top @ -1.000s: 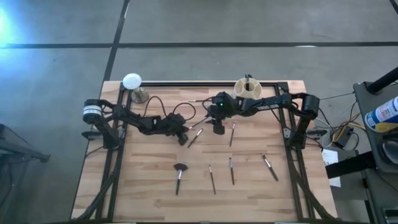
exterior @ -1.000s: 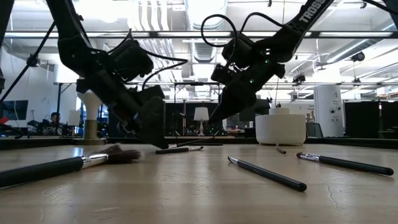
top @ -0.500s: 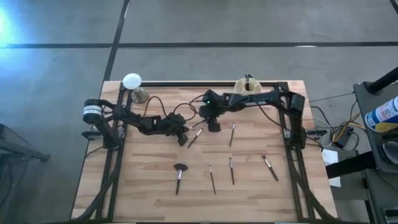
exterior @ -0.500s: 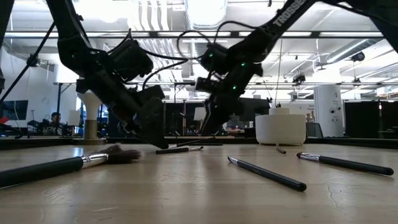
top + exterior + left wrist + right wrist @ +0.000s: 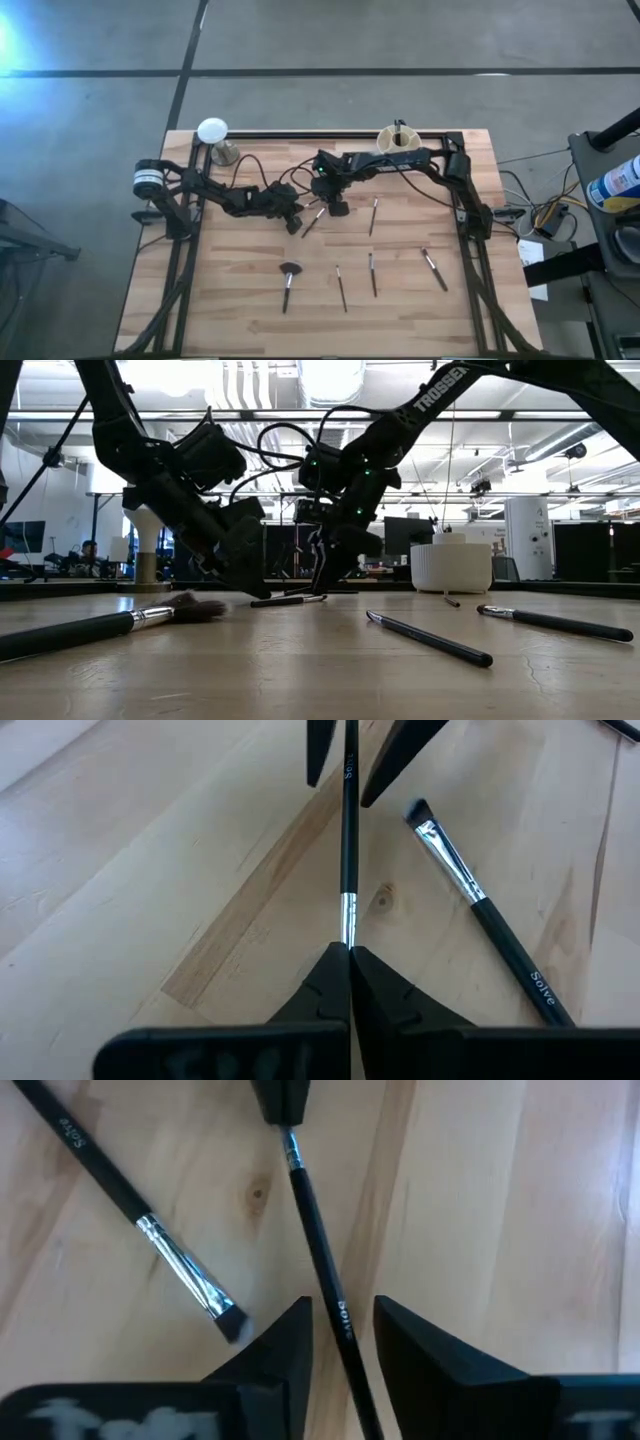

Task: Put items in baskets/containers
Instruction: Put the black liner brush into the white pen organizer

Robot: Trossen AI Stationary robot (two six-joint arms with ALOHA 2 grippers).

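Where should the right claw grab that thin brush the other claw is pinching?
Probably on the bare dark handle, from above. The brush lies flat; the left gripper pinches its metal end, and the right gripper straddles the handle, fingers open.
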